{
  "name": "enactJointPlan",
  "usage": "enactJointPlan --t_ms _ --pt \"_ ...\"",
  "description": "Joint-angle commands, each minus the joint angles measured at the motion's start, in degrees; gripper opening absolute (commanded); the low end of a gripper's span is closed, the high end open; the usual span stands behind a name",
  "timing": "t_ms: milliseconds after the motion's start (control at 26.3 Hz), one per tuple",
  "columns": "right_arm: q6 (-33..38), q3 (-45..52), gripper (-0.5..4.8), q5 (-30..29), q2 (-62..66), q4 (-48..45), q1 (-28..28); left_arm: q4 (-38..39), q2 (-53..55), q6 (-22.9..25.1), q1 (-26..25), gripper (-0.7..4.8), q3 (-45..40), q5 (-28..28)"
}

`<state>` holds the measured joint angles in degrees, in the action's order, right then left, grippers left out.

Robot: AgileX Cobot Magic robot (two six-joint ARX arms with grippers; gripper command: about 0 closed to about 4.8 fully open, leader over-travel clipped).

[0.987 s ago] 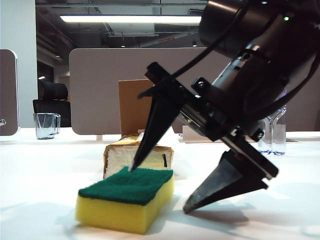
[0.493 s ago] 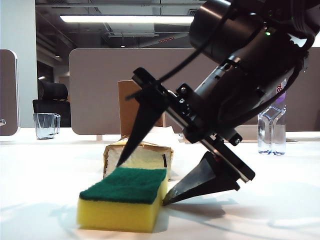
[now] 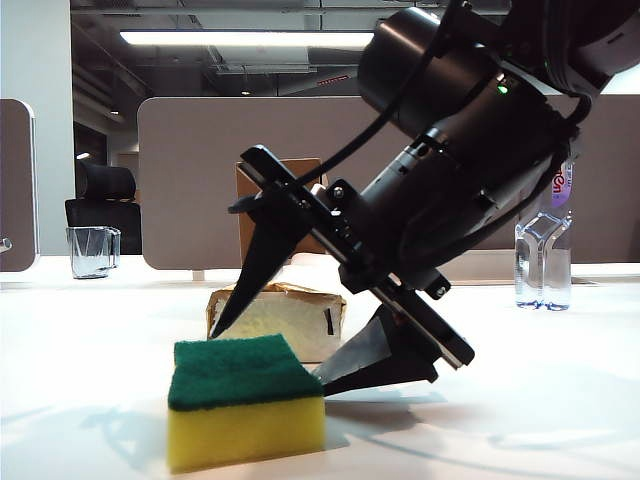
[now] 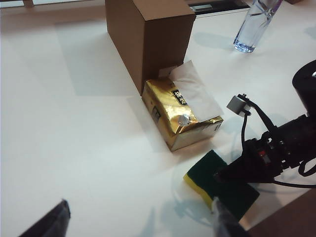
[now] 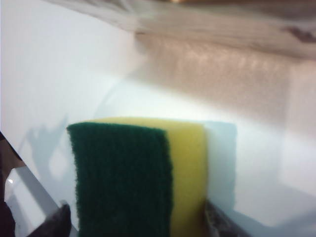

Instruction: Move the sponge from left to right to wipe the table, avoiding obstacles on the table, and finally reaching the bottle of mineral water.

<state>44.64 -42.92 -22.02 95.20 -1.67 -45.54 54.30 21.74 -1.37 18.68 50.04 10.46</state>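
Observation:
The sponge (image 3: 245, 400), yellow with a green top, lies flat on the white table (image 3: 90, 340) near its front. My right gripper (image 3: 272, 354) comes down over it from the right, its jaws straddling the sponge (image 5: 138, 173). One fingertip (image 5: 217, 222) touches the yellow side. The other stands a sliver off the green side. My left gripper (image 4: 140, 224) hovers open over bare table, nothing between its fingers. Behind the sponge (image 4: 207, 170) lie the gold tissue pack (image 4: 180, 116) and the upright cardboard box (image 4: 148, 39). The bottle of mineral water (image 3: 543, 265) stands at the far right.
A clear glass mug (image 3: 93, 250) stands at the far left by the divider panels (image 3: 190, 180). A black office chair (image 3: 105, 200) sits beyond the table. The tissue pack (image 3: 290, 320) is just behind the sponge.
My right gripper has come down and to the left, and its jaws have narrowed around the sponge. The sponge has turned on the table, its short end now facing the exterior camera.

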Motion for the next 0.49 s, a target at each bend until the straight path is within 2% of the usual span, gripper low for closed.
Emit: enactJointPlan --t_ms 38,76,228,380,418,493 --pt "0.2 1.6 3.46 4.0 2.0 10.5 -0.4 -0.4 0.0 1.0 -0.1 3.72 0.3 -0.3" --pt "0.0 1.6 3.37 4.1 2.0 10.8 -0.4 -0.4 0.0 1.0 -0.1 3.72 0.3 -0.3" --pt "-0.5 1.6 2.36 4.4 2.0 12.0 -0.4 -0.4 0.0 1.0 -0.1 3.72 0.3 -0.3" --pt "-1.2 1.6 1.83 5.3 2.0 13.0 -0.4 -0.4 0.0 1.0 -0.1 3.72 1.4 -0.4" --pt "-1.2 1.6 1.28 5.5 2.0 13.4 -0.4 -0.4 0.0 1.0 -0.1 3.72 1.8 -0.8" --pt "-1.6 1.6 0.72 5.6 2.0 13.5 -0.4 -0.6 0.0 1.2 -0.1 3.72 2.1 -0.8"
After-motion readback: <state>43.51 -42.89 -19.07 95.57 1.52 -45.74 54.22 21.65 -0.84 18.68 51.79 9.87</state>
